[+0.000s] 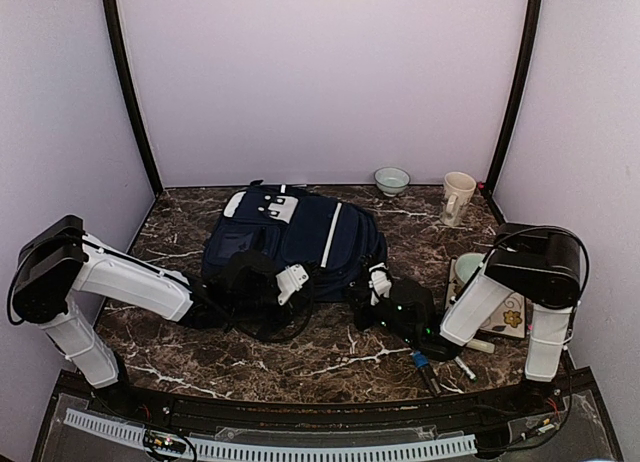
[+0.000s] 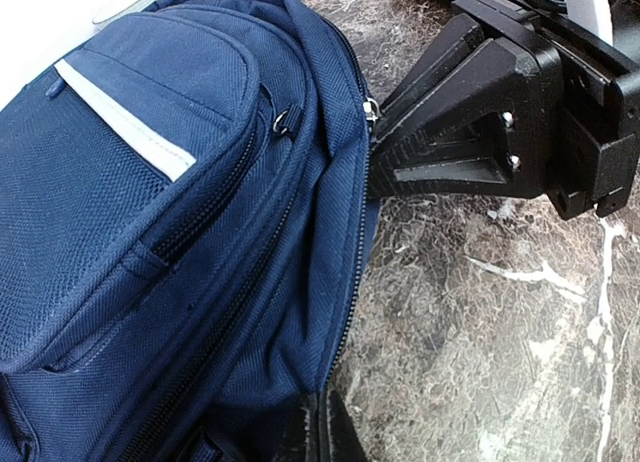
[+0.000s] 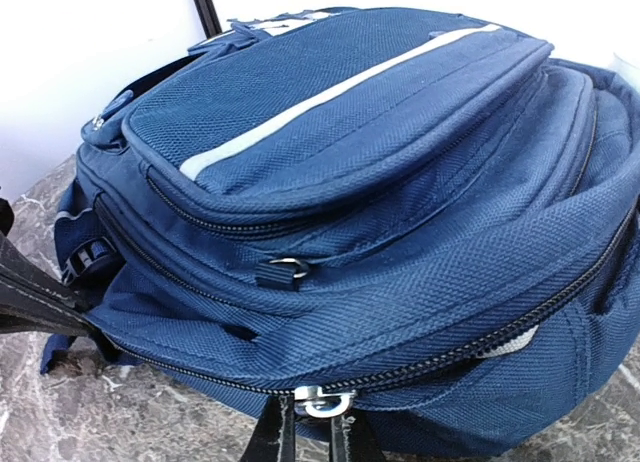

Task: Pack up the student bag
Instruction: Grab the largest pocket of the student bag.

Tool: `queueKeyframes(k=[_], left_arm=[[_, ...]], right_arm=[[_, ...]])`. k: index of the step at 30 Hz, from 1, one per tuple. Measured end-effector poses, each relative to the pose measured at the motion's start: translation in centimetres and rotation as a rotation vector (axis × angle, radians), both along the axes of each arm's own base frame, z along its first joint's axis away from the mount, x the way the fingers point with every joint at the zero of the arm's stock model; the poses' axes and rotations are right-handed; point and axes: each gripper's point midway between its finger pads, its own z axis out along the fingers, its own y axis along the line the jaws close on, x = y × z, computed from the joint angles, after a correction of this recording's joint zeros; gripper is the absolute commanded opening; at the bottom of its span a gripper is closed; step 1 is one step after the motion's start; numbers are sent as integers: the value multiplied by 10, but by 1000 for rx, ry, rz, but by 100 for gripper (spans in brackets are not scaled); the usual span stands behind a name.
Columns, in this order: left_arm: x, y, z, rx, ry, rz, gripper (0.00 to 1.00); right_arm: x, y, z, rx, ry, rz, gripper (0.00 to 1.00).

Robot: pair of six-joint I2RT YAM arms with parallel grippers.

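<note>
Progress: early stage, I judge | student bag (image 1: 300, 242) lies flat just ahead of both pincers, main zipper closed where visible | right pincer (image 3: 315, 414) clenched on zipper pull (image 3: 316, 400) | left pincer (image 2: 322, 424) clenched at bag edge, grasp unclear | opening and filling remain.

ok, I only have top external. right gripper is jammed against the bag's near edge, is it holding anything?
Observer: Yes. In the right wrist view the right gripper is shut on a metal zip pull of the student bag.
Operator: Which zip?
Observer: The lowest one, nearest the table, below the striped front pocket.
Operator: And left?
Observer: Left wrist view: left gripper shut at the bag's edge beside that zip line, seemingly pinching fabric.
</note>
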Motion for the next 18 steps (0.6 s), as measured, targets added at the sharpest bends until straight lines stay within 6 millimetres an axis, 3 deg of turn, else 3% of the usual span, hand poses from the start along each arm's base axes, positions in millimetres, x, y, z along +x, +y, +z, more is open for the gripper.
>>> queueKeyframes(k=[8,18], left_arm=[[0,2,0,7,-1,10,0],[3,7,3,12,-23,70,0]], right_arm=[[-14,-4,-4,-12,7,61,0],[-26,-13,8,-31,43,96,0]])
